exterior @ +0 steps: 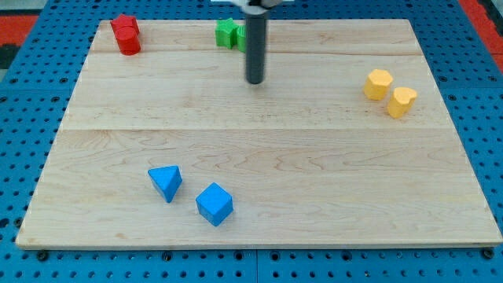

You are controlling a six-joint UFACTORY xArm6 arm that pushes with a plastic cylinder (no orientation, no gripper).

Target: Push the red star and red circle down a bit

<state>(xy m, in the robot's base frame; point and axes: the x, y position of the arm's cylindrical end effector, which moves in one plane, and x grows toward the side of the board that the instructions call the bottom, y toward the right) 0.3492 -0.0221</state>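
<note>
In the one camera view, you had the pale wooden surface lying on a blue pegboard, and the two red blocks sat touching at its top-left corner: the red star just above the red circle, though their outlines ran together and were hard to separate. My tip stood well to the view's right of that red pair and somewhat lower, just below and to the right of the green blocks, touching nothing. There was no hand on this rod, so nothing was grasped or released. To push the pair down, you would likely have needed the tip carried left and up past the red pair, to its top side, where little surface remained. The rod's upper part was cut off by the frame. Far from the red pair lay the yellow blocks, blue triangular block and blue cube.
</note>
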